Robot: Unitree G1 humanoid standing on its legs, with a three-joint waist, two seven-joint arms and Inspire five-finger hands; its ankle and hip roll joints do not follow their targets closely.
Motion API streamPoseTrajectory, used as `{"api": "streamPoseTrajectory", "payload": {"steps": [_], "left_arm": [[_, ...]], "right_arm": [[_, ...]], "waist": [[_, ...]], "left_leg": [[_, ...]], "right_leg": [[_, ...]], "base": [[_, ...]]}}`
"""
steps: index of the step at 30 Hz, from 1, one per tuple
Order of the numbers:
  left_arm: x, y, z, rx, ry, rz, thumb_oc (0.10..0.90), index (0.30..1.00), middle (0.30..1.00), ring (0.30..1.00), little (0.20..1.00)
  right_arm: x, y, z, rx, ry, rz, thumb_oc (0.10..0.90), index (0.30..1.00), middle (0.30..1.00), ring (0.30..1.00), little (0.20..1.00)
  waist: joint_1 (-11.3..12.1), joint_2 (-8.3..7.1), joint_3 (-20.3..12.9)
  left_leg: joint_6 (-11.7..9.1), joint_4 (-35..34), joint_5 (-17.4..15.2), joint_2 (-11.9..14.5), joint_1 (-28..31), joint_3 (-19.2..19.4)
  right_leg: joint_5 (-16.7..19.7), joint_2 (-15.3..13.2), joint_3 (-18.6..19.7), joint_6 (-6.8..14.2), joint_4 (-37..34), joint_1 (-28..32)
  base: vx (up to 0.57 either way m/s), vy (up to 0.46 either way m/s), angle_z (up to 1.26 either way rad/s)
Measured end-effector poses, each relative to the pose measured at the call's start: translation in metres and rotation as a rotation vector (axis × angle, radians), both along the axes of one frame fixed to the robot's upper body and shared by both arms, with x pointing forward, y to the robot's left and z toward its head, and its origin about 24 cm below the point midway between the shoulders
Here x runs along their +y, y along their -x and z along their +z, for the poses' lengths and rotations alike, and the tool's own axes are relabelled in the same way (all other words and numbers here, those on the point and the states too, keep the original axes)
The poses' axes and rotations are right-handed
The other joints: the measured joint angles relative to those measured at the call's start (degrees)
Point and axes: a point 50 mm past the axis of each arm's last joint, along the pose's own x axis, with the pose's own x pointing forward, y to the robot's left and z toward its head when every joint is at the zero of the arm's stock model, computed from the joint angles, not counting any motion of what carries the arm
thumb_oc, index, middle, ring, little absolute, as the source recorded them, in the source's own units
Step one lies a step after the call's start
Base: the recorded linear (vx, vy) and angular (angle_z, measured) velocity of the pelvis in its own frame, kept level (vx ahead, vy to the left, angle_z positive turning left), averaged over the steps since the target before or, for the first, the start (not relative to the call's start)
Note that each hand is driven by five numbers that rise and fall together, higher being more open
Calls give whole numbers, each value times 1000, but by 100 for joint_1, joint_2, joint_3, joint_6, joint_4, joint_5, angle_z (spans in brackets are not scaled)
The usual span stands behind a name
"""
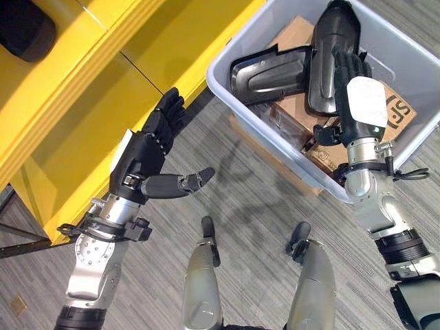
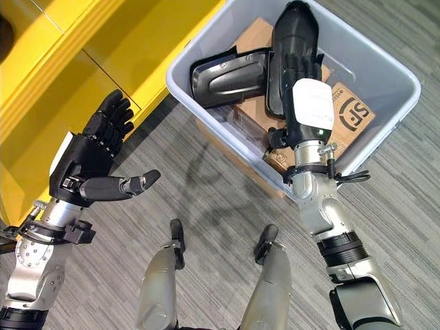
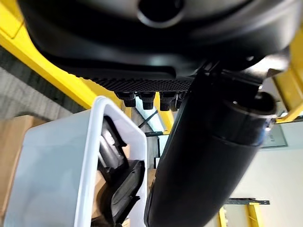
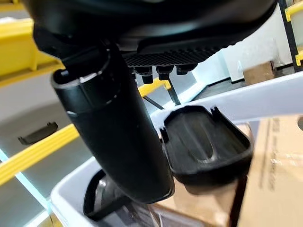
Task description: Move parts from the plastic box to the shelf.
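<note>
Left hand (image 1: 141,155) hovering flat-fingered, empty, beside yellow shelf (image 1: 75,89); right hand (image 1: 357,96) reaching straight-fingered over black moulded plastic parts (image 1: 275,72) inside pale plastic box (image 1: 227,79). Nothing visibly shelved yet.

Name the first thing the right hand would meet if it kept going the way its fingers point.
Probably the long black part in the plastic box: the right hand points along it from just above, though depth is unclear.
</note>
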Motion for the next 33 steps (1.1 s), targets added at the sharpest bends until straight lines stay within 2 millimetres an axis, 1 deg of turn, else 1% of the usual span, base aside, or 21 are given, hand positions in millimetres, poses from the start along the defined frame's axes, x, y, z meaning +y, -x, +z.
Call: {"api": "streamPoseTrajectory", "payload": {"steps": [3, 6, 7, 9, 11, 14, 18, 21, 26, 27, 29, 30, 31, 33], "left_arm": [[-1, -5, 4, -13, 1, -2, 900, 1000, 1000, 1000, 1000], [-2, -7, 7, -27, 3, -6, 900, 1000, 1000, 1000, 1000], [-3, -7, 8, -30, 9, -2, 900, 1000, 1000, 1000, 1000], [-7, -10, 9, -37, 20, -6, 900, 1000, 1000, 1000, 1000], [-13, -12, 7, -29, 22, -21, 900, 1000, 1000, 1000, 1000], [-16, -13, 2, 2, 5, -27, 900, 1000, 1000, 1000, 1000], [-16, -14, 3, -2, 3, -19, 900, 1000, 1000, 1000, 1000], [-17, -17, 7, -21, -10, -6, 900, 1000, 1000, 1000, 1000], [-16, -23, 8, -16, -9, 6, 900, 1000, 1000, 1000, 1000], [-18, -26, 7, -11, -7, 6, 900, 1000, 1000, 1000, 1000], [-25, -37, 3, 4, -14, 6, 900, 1000, 1000, 1000, 1000], [-34, -50, 2, 14, -13, 15, 900, 1000, 1000, 1000, 1000], [-43, -61, 1, 27, -26, 20, 900, 1000, 1000, 1000, 1000], [-53, -68, 1, 30, -29, 16, 900, 1000, 1000, 1000, 1000]], "right_arm": [[3, -1, -3, 11, 8, 6, 900, 1000, 1000, 1000, 1000], [5, -1, -3, 8, 32, 6, 900, 1000, 1000, 1000, 1000], [7, -1, -1, 1, 33, 11, 900, 1000, 1000, 1000, 1000], [11, -4, 13, -45, 34, 24, 900, 1000, 1000, 1000, 1000], [15, -5, 23, -77, 36, 33, 900, 1000, 1000, 1000, 1000], [19, -8, 22, -71, 69, 24, 900, 1000, 1000, 1000, 1000], [15, -11, 19, -88, 133, -30, 900, 1000, 1000, 1000, 1000], [13, -12, 25, -123, 146, -47, 900, 1000, 1000, 1000, 1000], [12, -16, 29, -142, 149, -76, 900, 1000, 1000, 1000, 1000], [12, -16, 31, -149, 150, -78, 900, 1000, 1000, 1000, 1000], [15, -20, 37, -160, 162, -84, 900, 1000, 1000, 1000, 1000], [17, -26, 41, -166, 165, -92, 900, 1000, 1000, 1000, 1000], [20, -30, 47, -170, 158, -92, 900, 1000, 1000, 1000, 1000], [22, -31, 52, -190, 126, -78, 900, 1000, 1000, 1000, 1000]], "waist": [[6, 1, 0], [23, 1, 0], [21, 5, -3], [22, 9, -5], [58, 9, -5], [63, 9, -5], [65, 9, -5], [50, 9, -5], [58, 9, -5], [55, 9, -5], [29, 7, -5], [-14, 8, -6], [15, 7, -6], [-18, 3, -4]], "left_leg": [[18, 129, -28, 2, -158, -29], [15, 215, -62, 10, -190, -67], [15, 238, -63, 11, -222, -96], [13, 371, -97, 56, -454, -158], [-1, 557, -112, 85, -710, -240], [-1, 603, -114, 100, -801, -304], [-3, 633, -115, 100, -875, -310], [-1, 716, -126, 111, -1026, -343], [-3, 736, -130, 112, -1065, -354], [-2, 743, -132, 112, -1087, -358], [6, 830, -161, 122, -1177, -376], [30, 883, -182, 130, -1243, -391], [20, 953, -214, 172, -1336, -394], [25, 1020, -240, 211, -1425, -398]], "right_leg": [[-13, -12, 19, -21, 84, -133], [-28, -14, 15, -36, 117, -133], [-28, -7, 9, -37, 120, -142], [-25, 10, -13, -49, 171, -298], [-46, 25, -45, -98, 289, -480], [-63, 29, -85, -125, 341, -538], [-59, 29, -83, -130, 341, -606], [-41, 38, -83, -145, 360, -715], [-43, 40, -84, -147, 369, -746], [-43, 43, -85, -147, 371, -759], [-41, 67, -81, -148, 383, -822], [-21, 92, -76, -154, 382, -859], [-3, 115, -77, -155, 372, -910], [28, 161, -78, -164, 347, -971]], "base": [[0, 0, 0], [-36, -26, 2], [-63, -50, 1], [-50, -69, 3], [-46, -54, 5], [-22, -12, 3], [0, 0, 0], [0, 0, 0], [0, 0, 0], [0, 0, 0], [0, 0, 0], [-11, -21, -5], [-10, -19, -7], [-5, -7, -8]]}}
